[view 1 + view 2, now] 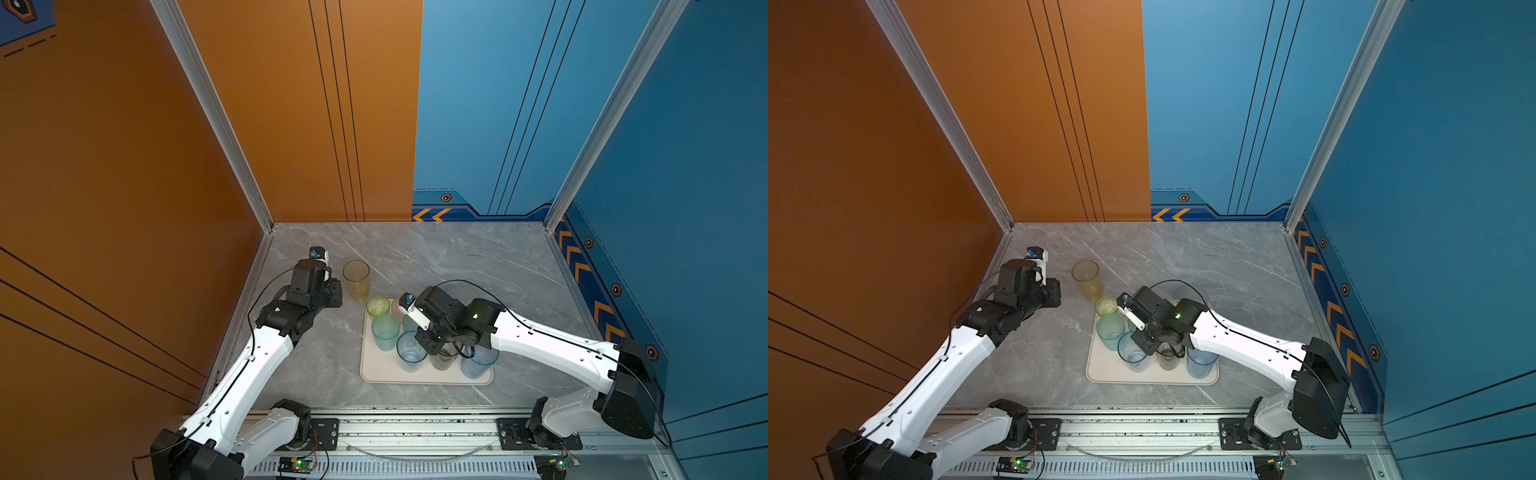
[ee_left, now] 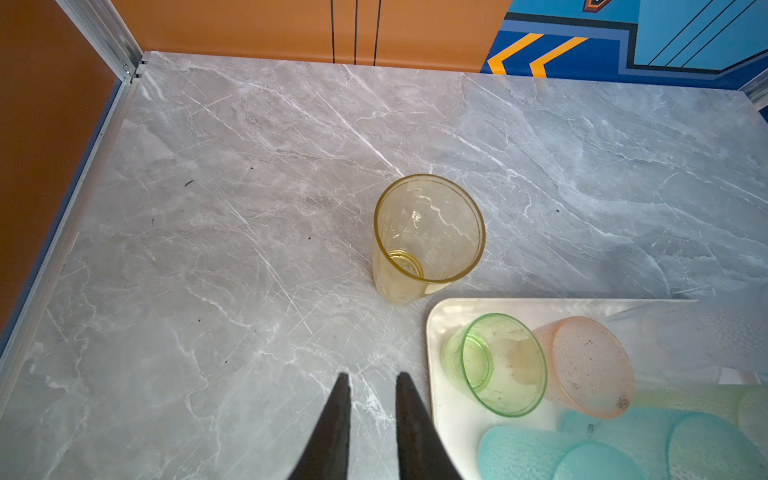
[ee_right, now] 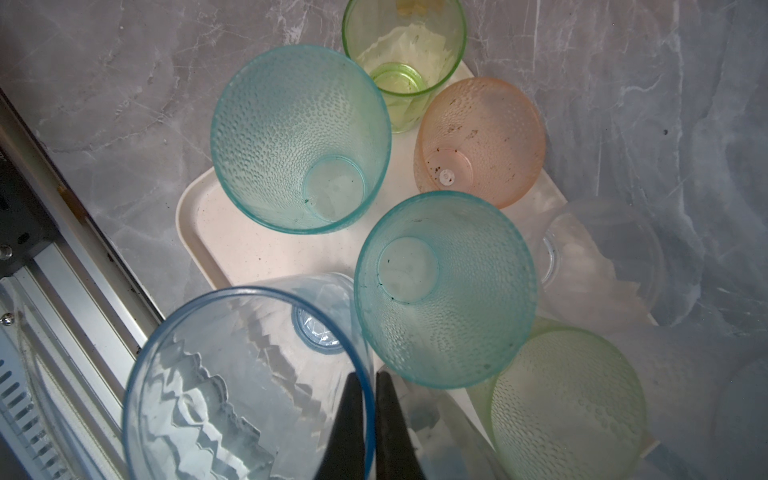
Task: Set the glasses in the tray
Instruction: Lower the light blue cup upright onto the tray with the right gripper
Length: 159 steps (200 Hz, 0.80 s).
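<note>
left gripper (image 2: 372, 375): narrow gap, empty, over the table (image 2: 187, 249) beside the tray (image 2: 442, 424) | right gripper (image 3: 368, 374): pinched on the rim of the blue glass (image 3: 232, 374), at the tray | yellow glass (image 2: 428, 237): upright on the table, just outside the tray; green glass (image 3: 405, 54), pink glass (image 3: 482, 141): in the tray

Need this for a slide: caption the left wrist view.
Left gripper, slightly open, faces a yellow tumbler standing beside the tray.
</note>
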Each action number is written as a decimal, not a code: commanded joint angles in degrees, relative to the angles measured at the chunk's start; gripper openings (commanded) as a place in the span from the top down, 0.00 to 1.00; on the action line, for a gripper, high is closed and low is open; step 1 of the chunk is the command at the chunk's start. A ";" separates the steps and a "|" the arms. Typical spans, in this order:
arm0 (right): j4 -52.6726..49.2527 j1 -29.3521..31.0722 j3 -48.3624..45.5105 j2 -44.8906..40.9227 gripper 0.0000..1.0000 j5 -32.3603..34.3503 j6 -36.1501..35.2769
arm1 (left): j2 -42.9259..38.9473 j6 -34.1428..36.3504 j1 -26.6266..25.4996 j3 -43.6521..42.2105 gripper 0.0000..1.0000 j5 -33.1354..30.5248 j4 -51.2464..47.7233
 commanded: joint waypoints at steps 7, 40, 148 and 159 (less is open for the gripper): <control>0.41 -0.41 -0.44 0.02 1.00 0.04 -1.16 | 0.13 -0.46 0.43 1.97 0.78 1.17 -1.04; -0.48 -0.91 -0.23 -0.16 1.00 0.04 -1.55 | 0.48 -0.53 0.43 1.91 0.78 1.44 -0.99; -0.77 -1.40 -0.08 1.39 1.00 -0.72 -1.83 | 0.53 -0.53 0.43 1.87 0.78 1.61 -0.99; -0.85 -1.27 0.01 1.57 1.00 -0.77 -1.92 | 0.57 -0.55 0.43 1.86 0.78 1.61 -0.99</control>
